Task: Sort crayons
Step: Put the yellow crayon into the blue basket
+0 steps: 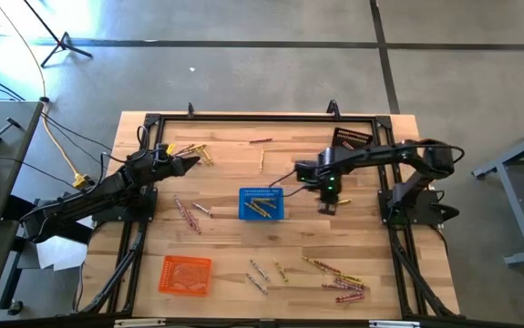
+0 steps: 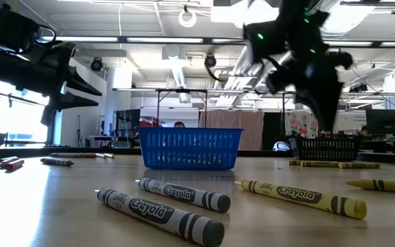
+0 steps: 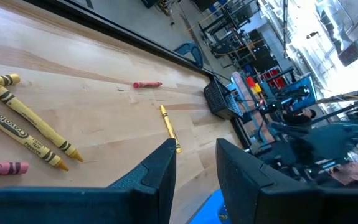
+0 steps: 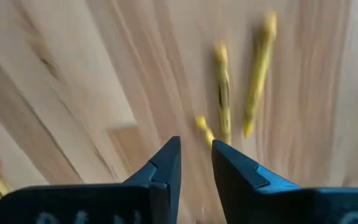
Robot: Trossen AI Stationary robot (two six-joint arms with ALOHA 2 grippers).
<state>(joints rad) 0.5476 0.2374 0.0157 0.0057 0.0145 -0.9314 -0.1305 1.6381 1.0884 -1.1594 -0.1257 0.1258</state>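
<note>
Crayons lie scattered flat on the wooden table: yellow ones [image 1: 193, 153] by my left gripper, which also show in the left wrist view [image 3: 23, 124]; a red one [image 1: 261, 141]; a yellow one [image 1: 262, 160]; pinkish ones [image 1: 187, 214]; and a mixed cluster [image 1: 339, 278] at the near right. The blue basket [image 1: 262, 204] at the centre holds yellow crayons. My left gripper [image 1: 193, 164] [image 3: 195, 146] hovers at the far left, its fingers a narrow gap apart and empty. My right gripper [image 1: 327, 206] [image 4: 196, 142] points down above the table just right of the blue basket, its fingers a narrow gap apart with nothing between them. Blurred yellow crayons [image 4: 256, 74] lie beyond it.
An orange basket [image 1: 185, 274] stands at the near left and a dark basket [image 1: 353, 138] at the far right. Grey-wrapped crayons [image 2: 173, 213] and a yellow one [image 2: 300, 197] lie close to the low camera. A black frame rail [image 1: 262, 117] edges the table's far side.
</note>
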